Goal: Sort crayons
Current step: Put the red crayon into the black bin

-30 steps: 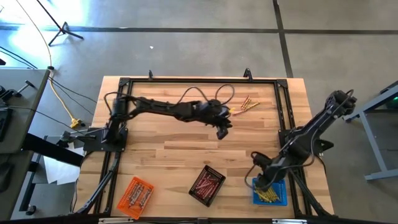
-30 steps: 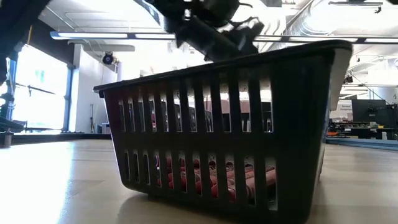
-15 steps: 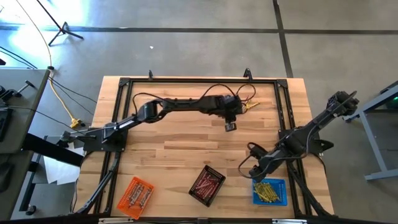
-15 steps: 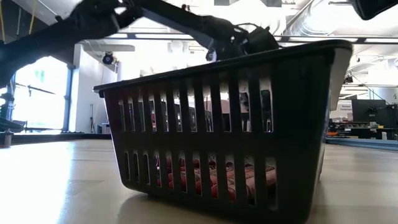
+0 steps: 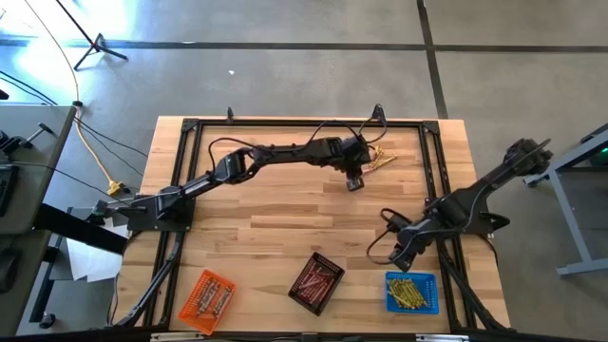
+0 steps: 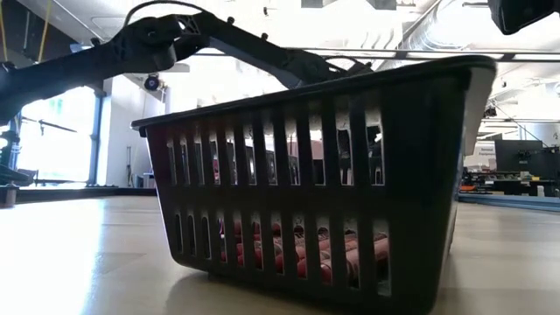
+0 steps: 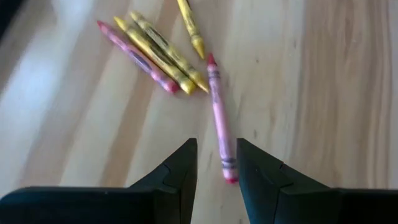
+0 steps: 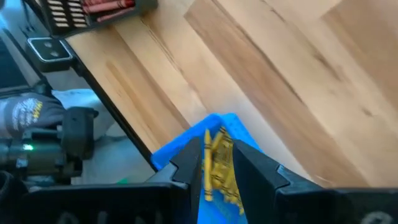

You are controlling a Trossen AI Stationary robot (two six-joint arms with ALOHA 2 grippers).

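Here, a few loose crayons (image 7: pixel 177 56) lie on the far part of the tabletop (image 5: pixel 256 223), near its back edge. They are thin, round sticks in paper wraps, some yellow and some pink. One pink crayon (image 7: pixel 219 118) lies a little apart from the rest, and its end sits just in front of the left claw (image 7: pixel 216 165). That claw hangs over it with a small gap between its fingers and nothing in it.

A crayon like this looks very light and stiff, but it could roll away or snap if pinched too hard. I think the best place to grab it is across the middle.

The wood is smooth, with pale stripes. Three square trays with slots sit at the near edge: orange (image 5: pixel 206 299), black (image 5: pixel 316 282) and blue (image 5: pixel 411 292). The blue one holds yellow crayons. The right claw (image 8: pixel 217 158) hangs just beside the blue tray, a bit open and empty.
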